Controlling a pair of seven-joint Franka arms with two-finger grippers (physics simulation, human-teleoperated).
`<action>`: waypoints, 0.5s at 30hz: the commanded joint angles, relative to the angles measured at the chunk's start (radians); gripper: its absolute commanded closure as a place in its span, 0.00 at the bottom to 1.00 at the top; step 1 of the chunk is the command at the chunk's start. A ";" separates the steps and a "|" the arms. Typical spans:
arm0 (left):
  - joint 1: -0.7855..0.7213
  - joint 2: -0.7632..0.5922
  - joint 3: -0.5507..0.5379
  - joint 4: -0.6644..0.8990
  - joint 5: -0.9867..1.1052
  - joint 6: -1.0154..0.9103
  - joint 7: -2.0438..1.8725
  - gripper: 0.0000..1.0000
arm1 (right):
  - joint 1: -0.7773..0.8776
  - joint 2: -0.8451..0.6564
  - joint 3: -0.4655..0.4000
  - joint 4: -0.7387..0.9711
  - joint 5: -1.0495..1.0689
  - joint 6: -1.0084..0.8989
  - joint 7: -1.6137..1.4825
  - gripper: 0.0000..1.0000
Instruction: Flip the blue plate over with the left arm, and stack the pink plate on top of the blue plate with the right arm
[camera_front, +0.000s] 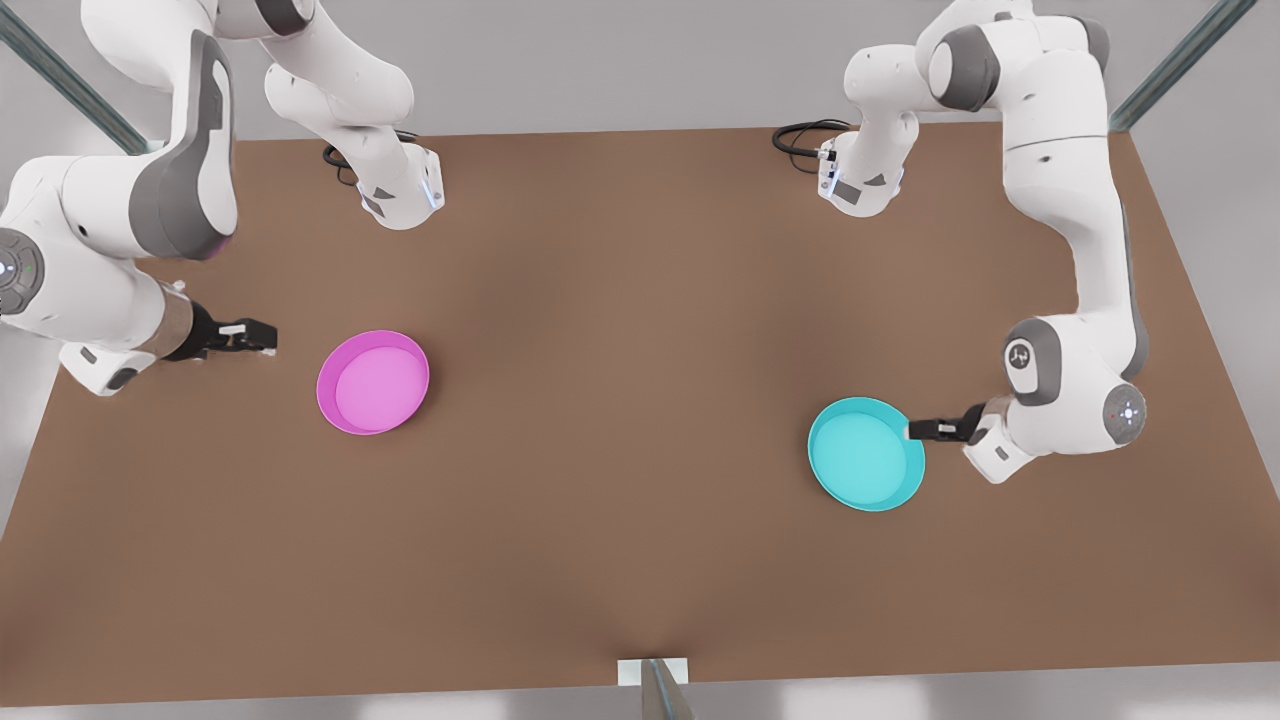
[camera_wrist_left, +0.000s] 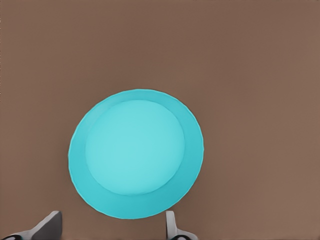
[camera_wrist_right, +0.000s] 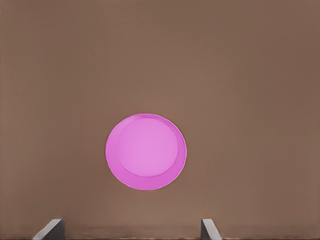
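Presently, I log the items against one landmark, the blue plate (camera_front: 866, 455).

Item: blue plate. It lies rim-up on the brown table (camera_front: 620, 420), toward the front view's right, not yet flipped. Being round, it offers no long axis; any stretch of rim serves.

Item: left gripper (camera_front: 925, 430). It is by the plate's rim on the side away from the pink plate, fingertips at or just short of the edge; I cannot tell whether they touch. In the left wrist view the fingers (camera_wrist_left: 171, 225) stand apart, holding nothing, with the plate's near rim just ahead of them. My judgement: the flip turns on this edge-on approach, rim between the jaws.

Item: pink plate (camera_front: 373, 382). It is rim-up, well apart from the blue plate, across the table.

Item: right gripper (camera_front: 250, 335). It waits beyond the pink plate, farther again from the blue one; its fingers (camera_wrist_right: 209, 229) are spread wide and empty.
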 joint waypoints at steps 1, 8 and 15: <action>0.004 0.003 0.000 0.000 -0.072 0.000 0.010 0.00 | -0.003 0.000 0.000 0.001 0.000 0.000 0.000 0.00; 0.088 0.141 0.000 0.058 -0.121 0.006 0.115 0.00 | -0.008 0.003 -0.001 0.007 -0.012 0.007 -0.001 0.00; 0.111 0.237 0.000 0.090 -0.165 0.048 0.134 0.19 | -0.003 0.011 0.000 0.028 -0.012 0.007 -0.001 0.00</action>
